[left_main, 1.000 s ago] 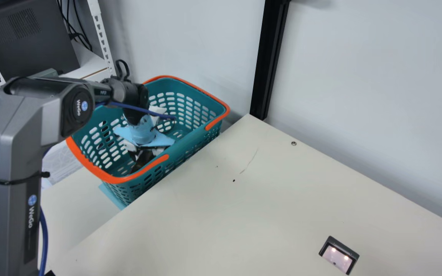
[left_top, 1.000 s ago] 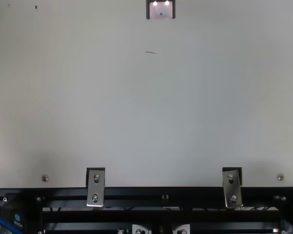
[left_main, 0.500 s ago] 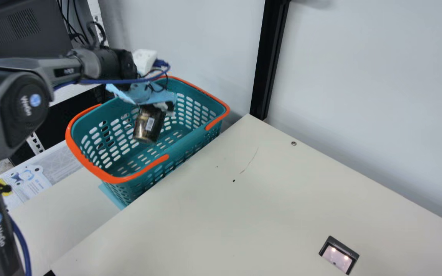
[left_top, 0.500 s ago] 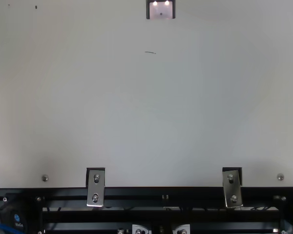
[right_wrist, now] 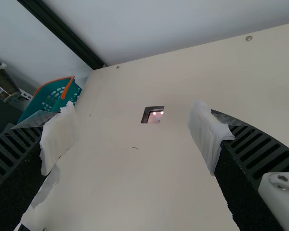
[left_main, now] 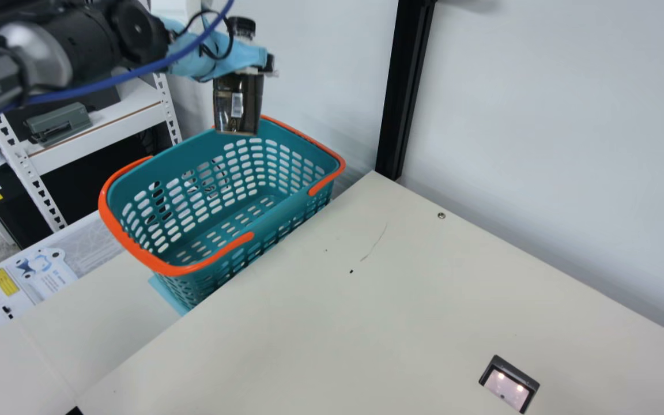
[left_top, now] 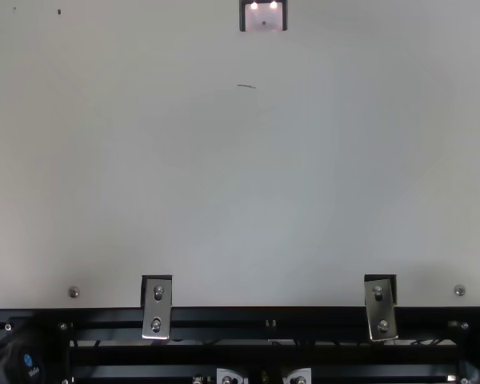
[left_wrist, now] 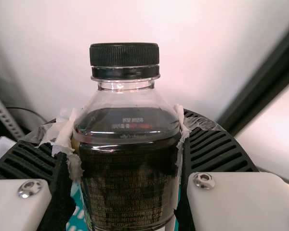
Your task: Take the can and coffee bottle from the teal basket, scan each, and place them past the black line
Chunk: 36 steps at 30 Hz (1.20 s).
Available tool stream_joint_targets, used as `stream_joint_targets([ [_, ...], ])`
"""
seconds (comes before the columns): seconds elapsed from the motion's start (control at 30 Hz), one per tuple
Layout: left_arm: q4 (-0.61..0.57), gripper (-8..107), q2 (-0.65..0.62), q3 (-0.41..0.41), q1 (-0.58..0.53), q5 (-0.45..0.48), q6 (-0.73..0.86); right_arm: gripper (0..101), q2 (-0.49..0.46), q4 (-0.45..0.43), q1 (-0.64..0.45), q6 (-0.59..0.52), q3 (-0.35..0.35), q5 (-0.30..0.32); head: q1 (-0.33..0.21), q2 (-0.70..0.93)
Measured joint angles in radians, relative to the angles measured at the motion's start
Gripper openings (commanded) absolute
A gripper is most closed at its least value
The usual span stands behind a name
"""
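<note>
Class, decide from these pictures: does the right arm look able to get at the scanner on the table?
Probably yes: the right gripper is open and empty, and nothing stands between it and the scanner in the right wrist view, though reach is uncertain.

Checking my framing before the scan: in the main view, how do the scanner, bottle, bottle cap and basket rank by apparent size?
1. Teal basket
2. Coffee bottle, partly covered
3. Scanner
4. Black cap
</note>
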Motion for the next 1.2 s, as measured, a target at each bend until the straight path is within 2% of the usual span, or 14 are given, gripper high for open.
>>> stream_joint_targets([
  [0.13, -0.152, 10, -0.061, 0.002, 0.010, 0.101, 0.083, 101, 0.000, 0.000, 0.000, 0.000, 0.000, 0.000, 0.005, 0.000],
  [0.37, -0.407, 10, -0.135, 0.029, 0.076, 0.356, 0.152, 101, 0.000, 0.000, 0.000, 0.000, 0.000, 0.000, 0.000, 0.000],
  [0.63, -0.550, 10, -0.186, 0.063, 0.120, 0.634, 0.151, 101, 0.000, 0.000, 0.000, 0.000, 0.000, 0.000, 0.000, 0.000],
  [0.7, -0.557, 10, -0.203, 0.074, 0.120, 0.655, 0.176, 101, 0.000, 0.000, 0.000, 0.000, 0.000, 0.000, 0.000, 0.000],
  [1.2, -0.557, 10, -0.204, 0.072, 0.120, 0.649, 0.178, 101, 0.000, 0.000, 0.000, 0.000, 0.000, 0.000, 0.000, 0.000],
])
